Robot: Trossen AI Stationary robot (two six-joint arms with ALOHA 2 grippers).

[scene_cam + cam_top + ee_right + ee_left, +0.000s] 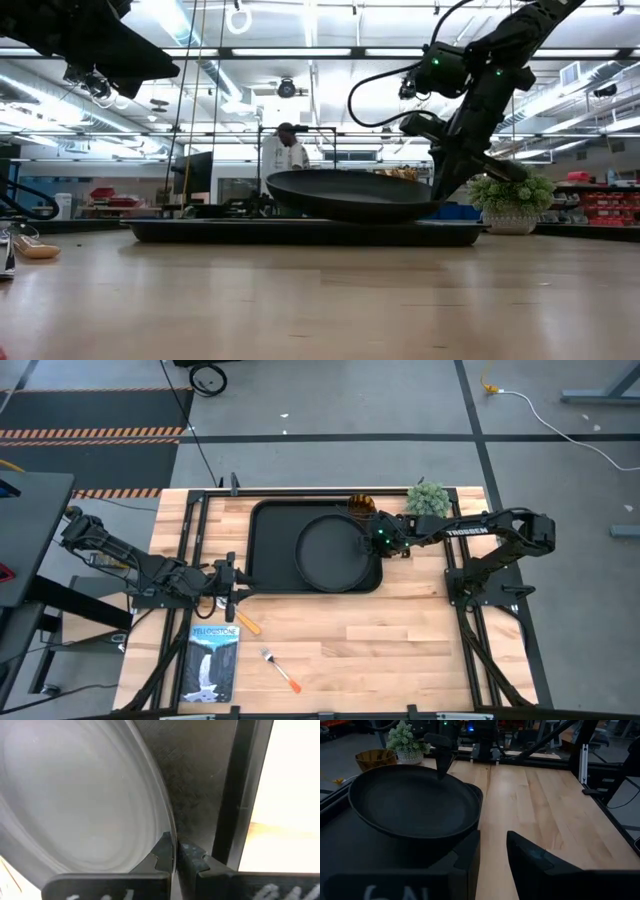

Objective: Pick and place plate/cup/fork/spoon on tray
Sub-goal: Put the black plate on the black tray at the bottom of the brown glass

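The round black plate (pixel 335 550) is over the right part of the black rectangular tray (pixel 270 525); it also shows in the low view (pixel 345 195). My right gripper (pixel 373 540) is shut on the plate's right rim. The amber cup (pixel 362 505) stands on the tray, in its far right corner. The spoon (pixel 246 623) and the fork (pixel 281 669) lie flat on the table near the front left. My left gripper (pixel 492 852) is open and empty at the tray's near left corner. My right gripper pinches the plate's rim (pixel 171 832) on its right side, one finger (pixel 161 852) inside the plate and one (pixel 194 856) outside. The fingers slant down from the table's right. The plate sits tilted, its left side higher, low over the tray (pixel 300 232); I cannot tell whether its underside touches it.
A small potted plant (pixel 428 500) stands at the table's far right, close to my right arm. A booklet (pixel 214 660) lies at the front left beside the fork. Bare wood spreads over the near and right parts of the table (pixel 420 640).
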